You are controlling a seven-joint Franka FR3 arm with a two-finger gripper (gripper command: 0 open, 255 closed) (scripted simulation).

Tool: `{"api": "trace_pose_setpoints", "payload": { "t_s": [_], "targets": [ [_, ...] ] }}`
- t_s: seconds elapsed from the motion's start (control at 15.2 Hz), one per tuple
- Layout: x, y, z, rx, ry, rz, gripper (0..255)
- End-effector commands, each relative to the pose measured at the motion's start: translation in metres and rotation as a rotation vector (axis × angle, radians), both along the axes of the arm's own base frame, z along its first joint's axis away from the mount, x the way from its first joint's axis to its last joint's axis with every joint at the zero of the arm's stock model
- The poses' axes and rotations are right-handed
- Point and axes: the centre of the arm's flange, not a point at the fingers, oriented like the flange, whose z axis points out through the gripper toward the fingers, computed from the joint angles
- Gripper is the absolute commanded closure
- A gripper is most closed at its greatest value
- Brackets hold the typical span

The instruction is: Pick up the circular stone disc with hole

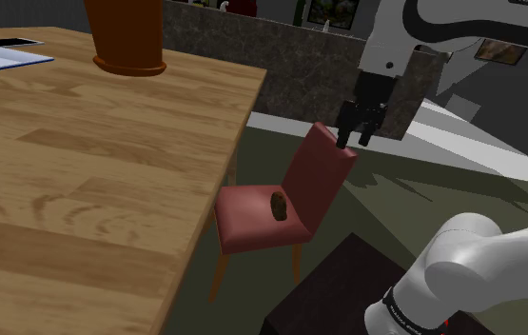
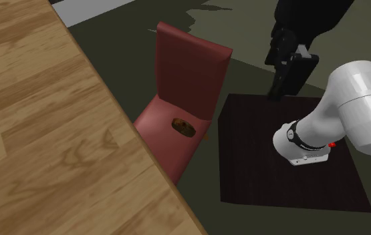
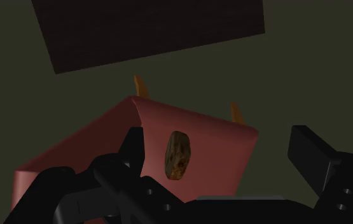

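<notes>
In the shoulder view the black claw (image 1: 355, 142) hangs released over the red chair (image 1: 321, 169), the mottled brown stone disc (image 1: 279, 205) lying below on its seat, in the second exterior view the disc (image 2: 183, 126) lies well apart from the claw (image 2: 277, 91), and in the wrist view it is framed ahead between the open jaws, so descending centred should work best.

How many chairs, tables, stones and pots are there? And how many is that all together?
Red chair: 1
Wooden table: 1
Brown stone disc: 1
Orange pot: 1
Total: 4
</notes>
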Motion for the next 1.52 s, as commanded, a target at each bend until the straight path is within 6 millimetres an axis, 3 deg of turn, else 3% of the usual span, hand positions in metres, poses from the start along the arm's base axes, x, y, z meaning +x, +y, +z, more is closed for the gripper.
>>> {"api": "trace_pose_setpoints", "payload": {
  "t_s": [0.0, 1.45],
  "targets": [
    [0.000, 0.000, 0.000, 0.000, 0.000, 0.000, 0],
    [0.143, -0.001, -0.257, -0.095, 0.057, -0.011, 0]
  ]
}}
